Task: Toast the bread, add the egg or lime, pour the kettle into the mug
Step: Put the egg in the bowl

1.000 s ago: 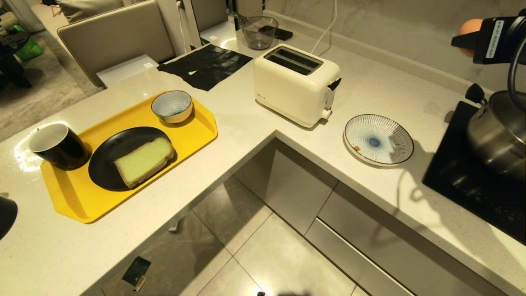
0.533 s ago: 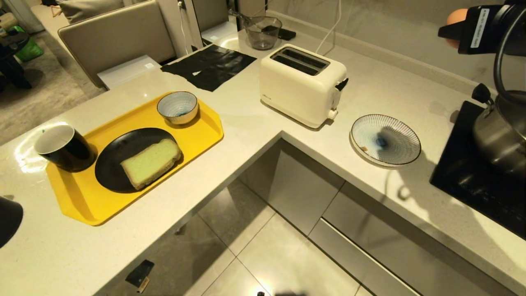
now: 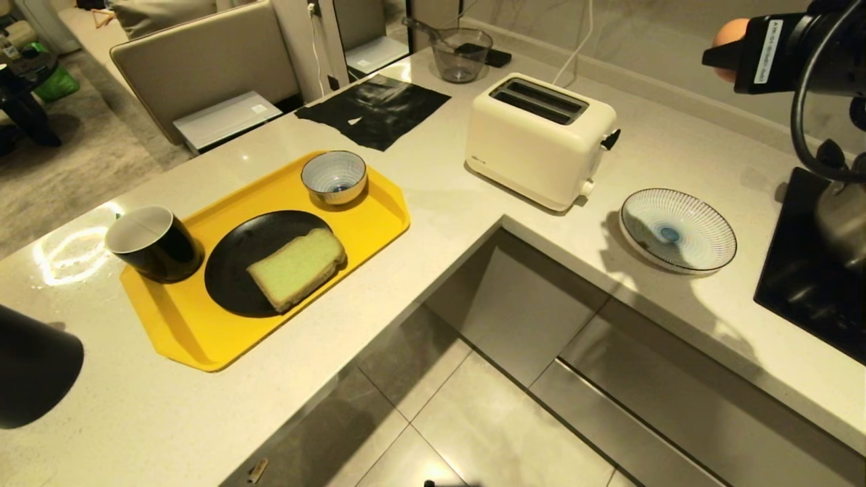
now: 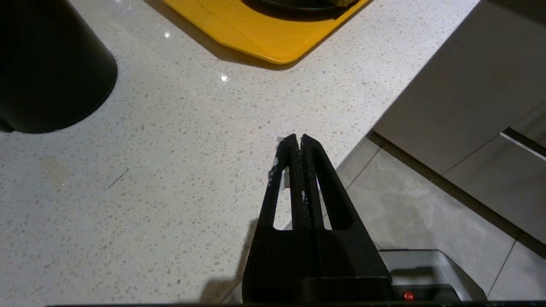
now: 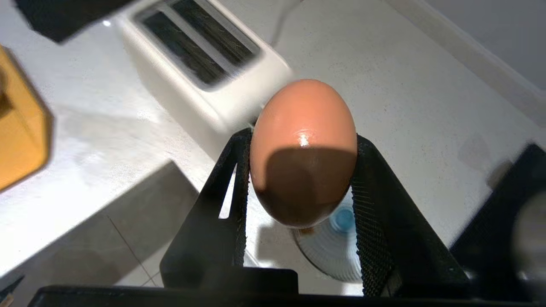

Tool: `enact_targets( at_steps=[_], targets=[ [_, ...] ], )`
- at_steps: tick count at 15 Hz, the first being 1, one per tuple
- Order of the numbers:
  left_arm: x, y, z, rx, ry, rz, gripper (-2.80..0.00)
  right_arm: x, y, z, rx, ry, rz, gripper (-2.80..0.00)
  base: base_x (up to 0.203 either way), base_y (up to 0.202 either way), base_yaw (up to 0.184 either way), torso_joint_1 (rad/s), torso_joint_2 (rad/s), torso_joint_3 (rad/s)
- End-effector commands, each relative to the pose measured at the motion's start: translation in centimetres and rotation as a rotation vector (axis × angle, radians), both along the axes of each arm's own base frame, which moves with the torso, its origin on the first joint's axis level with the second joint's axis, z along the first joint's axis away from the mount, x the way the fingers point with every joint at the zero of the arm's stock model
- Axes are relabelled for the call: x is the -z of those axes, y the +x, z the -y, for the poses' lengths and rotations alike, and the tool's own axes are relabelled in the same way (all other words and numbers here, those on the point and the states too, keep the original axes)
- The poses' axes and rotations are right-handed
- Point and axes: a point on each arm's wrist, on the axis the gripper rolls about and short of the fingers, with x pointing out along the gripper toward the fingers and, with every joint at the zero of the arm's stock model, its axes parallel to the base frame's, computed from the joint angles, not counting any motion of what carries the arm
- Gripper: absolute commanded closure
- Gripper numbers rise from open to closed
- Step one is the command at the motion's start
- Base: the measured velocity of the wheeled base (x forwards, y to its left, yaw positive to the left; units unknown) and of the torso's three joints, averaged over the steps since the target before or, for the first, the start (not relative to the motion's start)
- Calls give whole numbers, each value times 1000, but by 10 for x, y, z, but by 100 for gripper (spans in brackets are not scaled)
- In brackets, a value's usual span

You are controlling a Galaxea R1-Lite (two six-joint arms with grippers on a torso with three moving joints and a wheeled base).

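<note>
Against the frame of a second ago, the whole head view is seen shifted: the yellow tray (image 3: 203, 338), the cream toaster (image 3: 538, 138) and the striped plate (image 3: 678, 230) all lie further toward 3 o'clock, which is camera travel, not travel of the things. The right gripper (image 3: 722, 57) is found a little further toward 9 o'clock at the picture's 2 o'clock corner, high above the counter (image 3: 433, 203).

The egg (image 5: 303, 151) is pinched between the right gripper's two black fingers (image 5: 375, 204); it is smooth, light brown, with one glossy highlight, and is held in the air above the striped plate, the toaster lying beyond it at 10 o'clock.

The left gripper (image 4: 297, 143) is pressed together, empty, over the counter edge, with the kettle (image 4: 47, 64) at 10 o'clock.

The bread (image 3: 298, 268), pale green with tan crust, lies on a black plate (image 3: 233, 284) on the tray, the mug (image 3: 154, 243) at its 9 o'clock.
</note>
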Motion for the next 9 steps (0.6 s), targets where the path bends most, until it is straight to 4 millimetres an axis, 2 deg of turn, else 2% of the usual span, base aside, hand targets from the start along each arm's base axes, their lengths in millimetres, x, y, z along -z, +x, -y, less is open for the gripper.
enact_targets(
  at_steps=[1, 9],
  targets=[
    [0, 0, 0, 2, 0, -1, 0, 0, 0, 0, 1, 0, 1, 0, 0, 0, 0, 0, 0, 0],
    [0, 0, 0, 1, 2, -1, 0, 1, 0, 0, 3, 0, -3, 0, 0, 0, 0, 0, 0, 0]
  ],
)
